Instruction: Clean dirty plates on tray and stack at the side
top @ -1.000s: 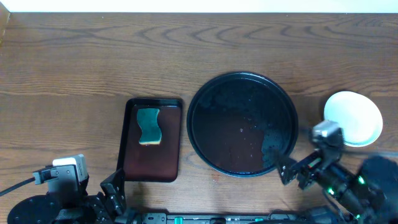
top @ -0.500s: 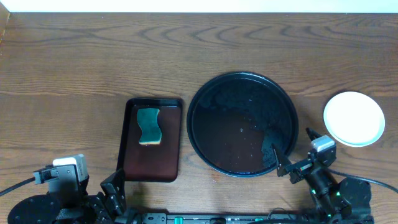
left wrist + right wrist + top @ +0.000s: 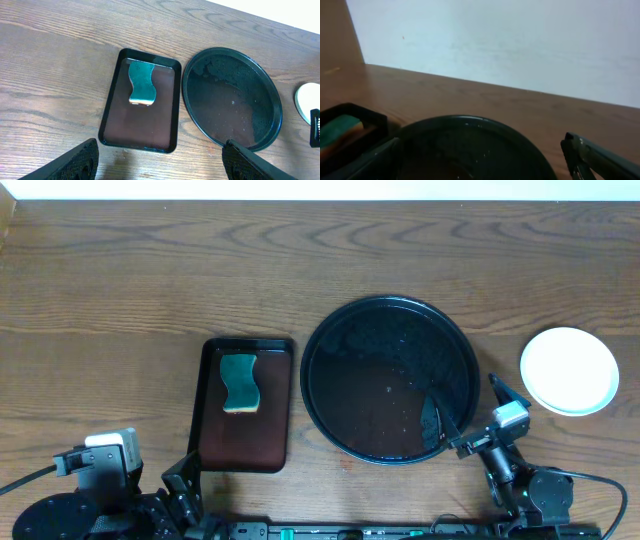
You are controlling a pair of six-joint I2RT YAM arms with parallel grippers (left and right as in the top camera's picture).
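The tray (image 3: 360, 395) sits on a wooden table (image 3: 120, 280), white wall (image 3: 520, 40) behind.

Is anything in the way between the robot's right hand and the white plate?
No, nothing visible. Only bare wooden table lies between the right gripper and the white plate. The black tray is on the gripper's other side.

Your overhead looks straight down on the worktop (image 3: 150, 270). Left wrist watches from high over the near-left corner; right wrist sits low by the near-right corner, facing the far edge. All share the black tray (image 3: 390, 395).
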